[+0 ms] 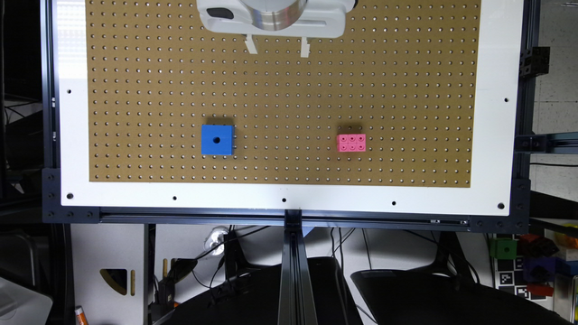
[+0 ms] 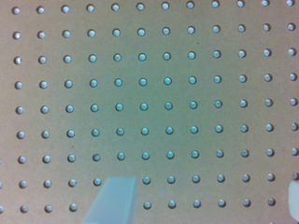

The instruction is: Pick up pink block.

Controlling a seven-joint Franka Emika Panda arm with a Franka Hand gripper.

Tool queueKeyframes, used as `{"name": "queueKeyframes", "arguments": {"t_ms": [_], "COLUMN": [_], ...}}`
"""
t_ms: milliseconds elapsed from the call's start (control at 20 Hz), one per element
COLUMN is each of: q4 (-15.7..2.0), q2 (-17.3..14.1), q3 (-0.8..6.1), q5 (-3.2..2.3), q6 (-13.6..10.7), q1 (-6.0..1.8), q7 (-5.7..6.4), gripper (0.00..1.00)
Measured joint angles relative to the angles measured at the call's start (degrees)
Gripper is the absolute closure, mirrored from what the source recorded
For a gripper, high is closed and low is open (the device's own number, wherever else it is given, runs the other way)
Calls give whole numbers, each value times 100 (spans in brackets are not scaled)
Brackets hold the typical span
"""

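Observation:
The pink block (image 1: 351,142), a small brick with six round holes on its face, lies flat on the brown pegboard (image 1: 280,90) towards the exterior view's right. My gripper (image 1: 278,48) hangs at the top of the exterior view, well away from the block and apart from it. In the wrist view my gripper (image 2: 203,205) stands open over bare pegboard (image 2: 154,93); one pale finger (image 2: 113,200) and the edge of the other (image 2: 294,201) are far apart with nothing between them.
A larger blue square block (image 1: 217,140) with one centre hole sits on the pegboard towards the exterior view's left, level with the pink block. A white border (image 1: 289,198) and a dark metal frame (image 1: 289,219) edge the board.

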State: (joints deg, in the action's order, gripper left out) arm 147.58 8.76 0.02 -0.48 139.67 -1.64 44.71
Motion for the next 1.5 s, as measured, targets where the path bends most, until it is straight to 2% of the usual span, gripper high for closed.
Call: {"name": "queueKeyframes", "arguments": {"t_ms": [50, 100, 200, 250, 450, 600, 700, 800, 1050, 1150, 1200, 1300, 1500], "q4": [1, 3, 5, 4, -62, -223, -389, -642, -1452, -1691, -1794, -1921, -1993], "q2": [0, 0, 0, 0, -2, -83, -221, -447, -1232, -1476, -1575, -1682, -1697], "q3": [1, 2, 13, 28, 214, 364, 459, 568, 806, 871, 901, 951, 1020], "q5": [-18, -72, -145, -162, -172, -173, -174, -179, -272, -348, -364, -381, -383], "q6": [0, 0, 0, 0, 1, 1, 1, 1, -1, -5, -8, -18, -22], "q1": [-1, -1, -1, 0, 5, 6, 6, 7, 14, 15, 20, 36, 40], "q7": [2, 15, 25, 29, 140, 258, 340, 444, 739, 855, 898, 965, 1022], "gripper": [0, 0, 0, 0, 0, 0, 0, 0, 0, 0, 0, 0, 0]}}
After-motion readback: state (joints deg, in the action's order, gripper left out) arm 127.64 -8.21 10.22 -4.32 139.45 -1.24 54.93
